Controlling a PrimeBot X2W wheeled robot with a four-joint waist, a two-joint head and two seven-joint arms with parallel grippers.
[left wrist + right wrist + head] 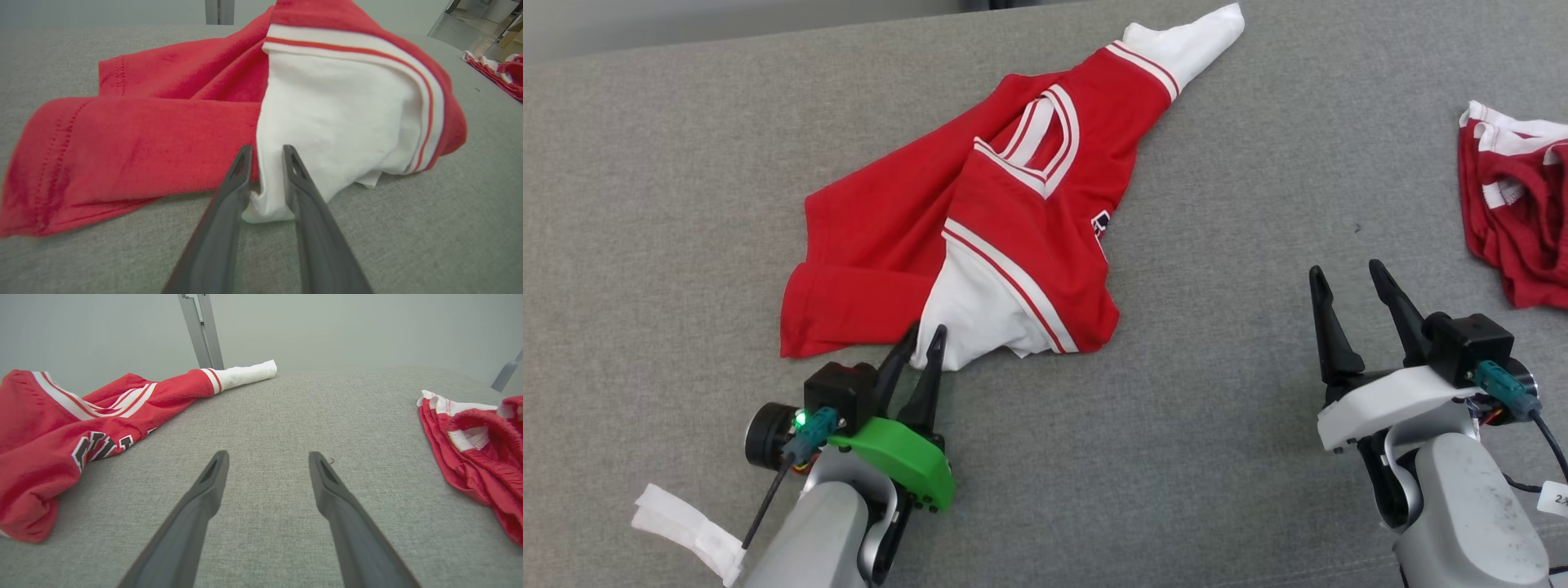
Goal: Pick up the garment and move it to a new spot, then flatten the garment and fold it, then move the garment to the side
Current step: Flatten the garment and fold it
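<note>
**Operator:** Left side, nearest first?

**Notes:** Your left tool (927,331) sits low on the bench (1217,425), at the near edge of the red-and-white jersey (1013,220). Its fingers (229,196) stand narrow, one on each side of the corner of the white sleeve (335,122). Cloth fills the gap. Clamped or only straddled: cannot tell from these views.

**Operator:** Right side?

**Notes:** Your right tool (1346,269) is spread wide and empty, over bare bench, well apart from the jersey.

**Operator:** Garment condition?

**Notes:** The jersey lies mid-bench, crumpled.
- The body is folded over itself.
- The red hem (849,314) is doubled at the near left.
- The striped neckline (1045,135) is skewed.
- The far sleeve (1192,37) is twisted to a point toward the far edge.

No part looks lifted off the bench.

**Operator:** And at the right edge?

**Notes:** A second red garment (1511,204), bunched, with white trim. It is well apart from both tools.

**Operator:** Progress?

**Notes:** Judged early. You are either at the first pick or starting to spread the jersey. It cannot be told whether it already lies in its new spot. It is not flat, not folded and not set aside, so all of that is left. Confirm the pinch on the sleeve corner before you lift, because a thin layer of cloth may slip out.
</note>
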